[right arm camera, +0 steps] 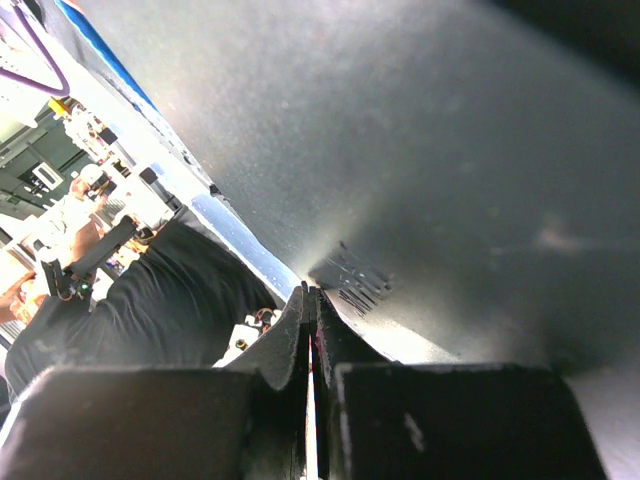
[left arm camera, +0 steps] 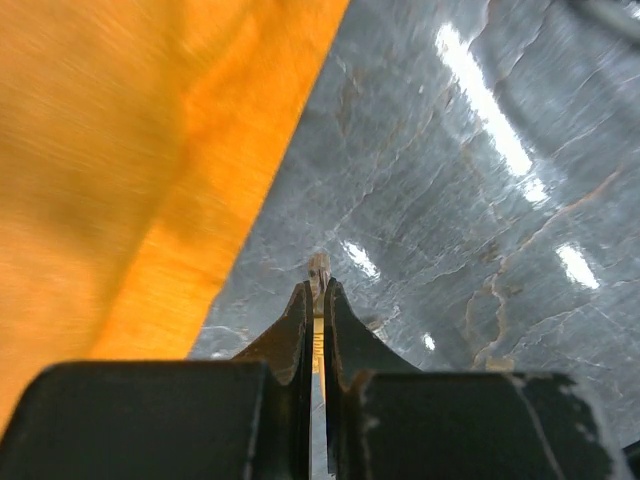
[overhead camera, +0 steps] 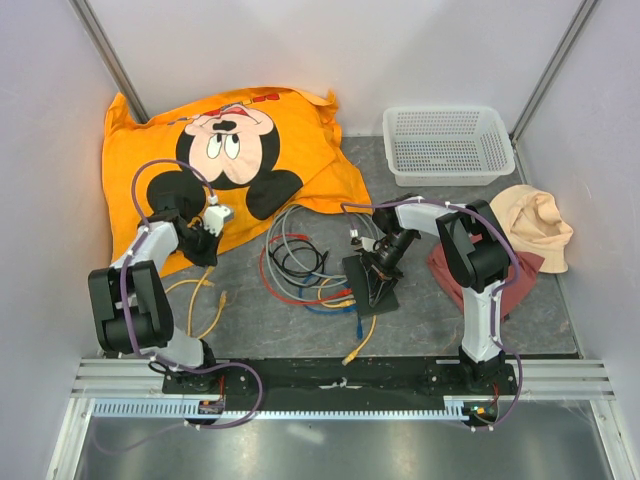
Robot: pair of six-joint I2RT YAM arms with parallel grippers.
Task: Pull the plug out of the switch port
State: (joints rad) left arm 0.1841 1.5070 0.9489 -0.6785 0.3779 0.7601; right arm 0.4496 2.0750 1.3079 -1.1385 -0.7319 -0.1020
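R gripper (right arm camera: pixel 311 293) had its fingers pressed together, tips against the switch (overhead camera: pixel 353 270). Switch sat mid-surface (overhead camera: pixel 260 325), cable tangle (overhead camera: pixel 300 262) touching its left side. L gripper (left arm camera: pixel 316 288) was also closed, w/ nothing clearly held, by the orange cloth (overhead camera: pixel 290 130) edge. White basket (overhead camera: pixel 447 145) at far right.

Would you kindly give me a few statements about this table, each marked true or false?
1. The white mesh basket stands at the far right of the table. True.
2. The orange cloth lies on the right side. False: it lies at the far left.
3. The right pincer is over the black switch. True.
4. The left pincer is wide open. False: its fingers are almost together.
5. The loose cables are all yellow. False: grey, black, red and blue ones show too.
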